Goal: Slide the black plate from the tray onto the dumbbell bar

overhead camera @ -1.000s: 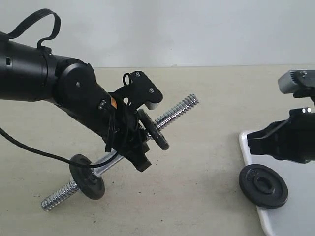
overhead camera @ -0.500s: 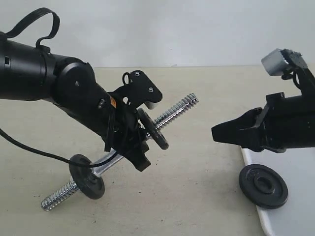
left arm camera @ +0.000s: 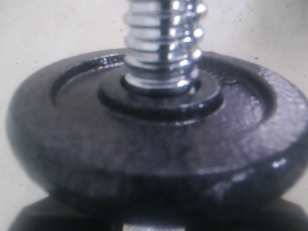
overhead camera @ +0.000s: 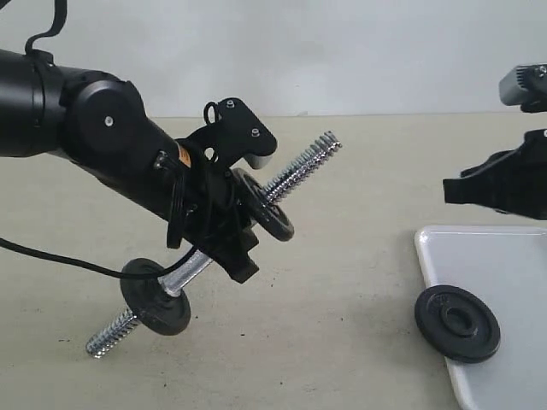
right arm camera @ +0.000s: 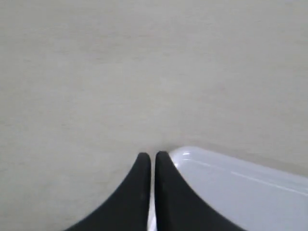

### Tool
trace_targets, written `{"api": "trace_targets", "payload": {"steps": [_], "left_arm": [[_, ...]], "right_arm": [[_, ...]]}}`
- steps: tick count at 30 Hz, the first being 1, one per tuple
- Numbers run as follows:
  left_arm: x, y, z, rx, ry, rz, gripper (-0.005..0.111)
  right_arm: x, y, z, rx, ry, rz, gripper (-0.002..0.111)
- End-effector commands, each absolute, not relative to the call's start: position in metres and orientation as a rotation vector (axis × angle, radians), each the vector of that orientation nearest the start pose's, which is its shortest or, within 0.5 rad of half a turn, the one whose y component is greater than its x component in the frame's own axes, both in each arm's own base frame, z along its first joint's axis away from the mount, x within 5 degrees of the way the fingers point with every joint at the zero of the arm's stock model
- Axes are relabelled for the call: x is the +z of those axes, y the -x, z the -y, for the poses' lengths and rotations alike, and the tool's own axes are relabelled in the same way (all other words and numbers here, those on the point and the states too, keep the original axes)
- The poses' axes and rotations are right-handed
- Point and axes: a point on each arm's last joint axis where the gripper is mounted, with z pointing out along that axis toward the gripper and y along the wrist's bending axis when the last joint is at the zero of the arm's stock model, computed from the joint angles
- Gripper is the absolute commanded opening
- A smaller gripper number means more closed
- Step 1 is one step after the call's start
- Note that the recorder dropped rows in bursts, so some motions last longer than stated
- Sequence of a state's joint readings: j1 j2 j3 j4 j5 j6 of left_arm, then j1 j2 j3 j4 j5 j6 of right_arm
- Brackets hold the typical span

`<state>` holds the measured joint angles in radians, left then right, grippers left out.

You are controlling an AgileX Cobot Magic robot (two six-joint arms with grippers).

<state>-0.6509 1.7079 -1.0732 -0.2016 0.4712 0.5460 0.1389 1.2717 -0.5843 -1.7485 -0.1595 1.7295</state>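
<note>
Right fingers (right arm camera: 137, 192) withdrew rightward; black plate (overhead camera: 457, 323) straddles tray (overhead camera: 513, 256) edge

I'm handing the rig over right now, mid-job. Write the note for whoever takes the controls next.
Left tool: shut on the dumbbell bar, holding it tilted with its free threaded end raised toward the tray side.
Right tool: shut, empty, in the air near the far edge of the tray.
Black plate: lies flat at the tray's left edge, not gripped.
Done: bar presented; the upper disc and lower disc already sit on it.
Left: open the right tool, grasp the black plate, and slide its hole over the raised end.
</note>
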Motion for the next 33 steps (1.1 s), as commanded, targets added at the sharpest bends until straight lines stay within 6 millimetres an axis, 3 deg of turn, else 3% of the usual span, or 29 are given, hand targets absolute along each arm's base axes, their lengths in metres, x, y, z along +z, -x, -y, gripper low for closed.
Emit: {"api": "trace_targets", "payload": {"steps": [1,6,10,13,17,22,27,33], "left_arm": [[0.244,-0.279,0.222,-0.243,-1.171,-2.091,0.004],[0.243,-0.279,0.222,-0.244,-1.173,-2.094,0.004],[0.243,-0.279,0.222,-0.244,-1.173,-2.094,0.004],[0.243,-0.279,0.222,-0.244,-1.173,-2.094,0.004],[0.243,-0.279,0.222,-0.244,-1.172,-2.093,0.004],[0.244,-0.28,0.222,-0.246,-1.161,-2.085,0.004],[0.244,-0.279,0.223,-0.26,-1.149,-2.094,0.004],[0.244,-0.279,0.223,-0.257,-1.152,-2.09,0.004]], "right_arm": [[0.234,-0.247,-0.029,-0.05,0.236,-2.134,0.0],[0.237,-0.248,-0.015,-0.287,0.266,-2.102,0.0],[0.232,-0.246,-0.01,-0.327,0.209,-2.159,0.0],[0.231,-0.242,-0.001,-0.389,0.08,-2.247,0.0],[0.227,-0.23,0.005,-0.54,0.213,-2.49,0.0],[0.222,-0.223,-0.002,-0.407,0.2,-2.626,0.0],[0.215,-0.215,-0.017,-0.221,0.438,-2.725,0.0],[0.212,-0.208,-0.025,-0.098,0.581,-2.765,0.0]]}}
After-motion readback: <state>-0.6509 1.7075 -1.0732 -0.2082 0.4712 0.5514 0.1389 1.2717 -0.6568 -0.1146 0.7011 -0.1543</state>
